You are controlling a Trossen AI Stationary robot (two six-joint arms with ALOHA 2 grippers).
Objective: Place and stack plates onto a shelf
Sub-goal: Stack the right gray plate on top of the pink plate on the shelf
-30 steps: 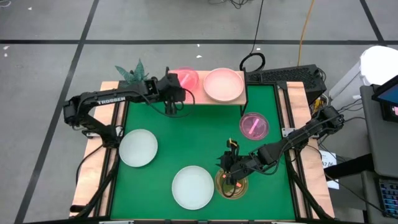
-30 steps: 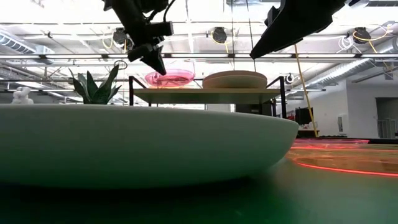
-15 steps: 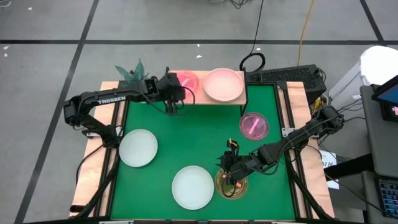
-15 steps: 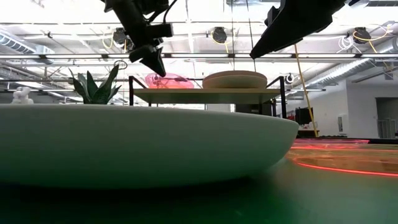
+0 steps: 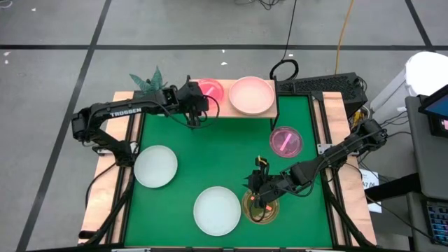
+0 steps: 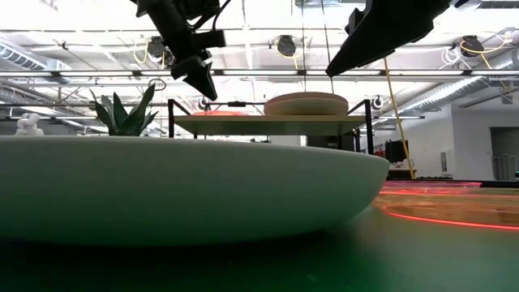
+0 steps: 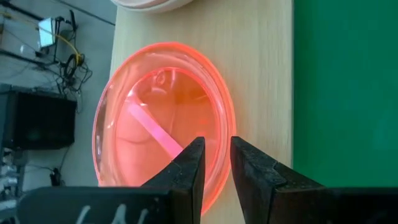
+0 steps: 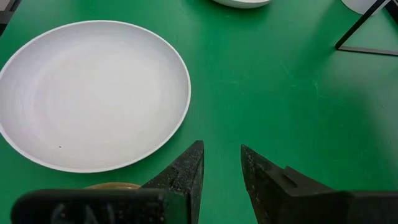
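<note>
**Pink plate down flat on the shelf, left gripper lets go**

A second ago the translucent pink plate (image 5: 209, 89) sat tilted in the left gripper (image 5: 195, 119); now it lies flat on the shelf (image 5: 221, 110) and the fingers have parted off its rim.

High view: the pink plate rests at the shelf's left end, just beside the salmon plate (image 5: 251, 95). On the green mat (image 5: 224, 150) lie a pale plate (image 5: 155, 166) at left, a white plate (image 5: 217, 211) at front, a striped pink plate (image 5: 285, 141) at right. The right gripper (image 5: 260, 204) hovers over an amber plate (image 5: 264, 210), just beside the white one.

Low view: the left gripper hangs above the shelf's left end, clear of the flattened plate.

Left wrist view: its fingers (image 7: 186, 169) stand slightly apart, holding nothing, over the pink plate's near rim.

Right wrist view: the fingers (image 8: 183, 171) stand a little apart, empty, with the amber rim just showing below.
</note>
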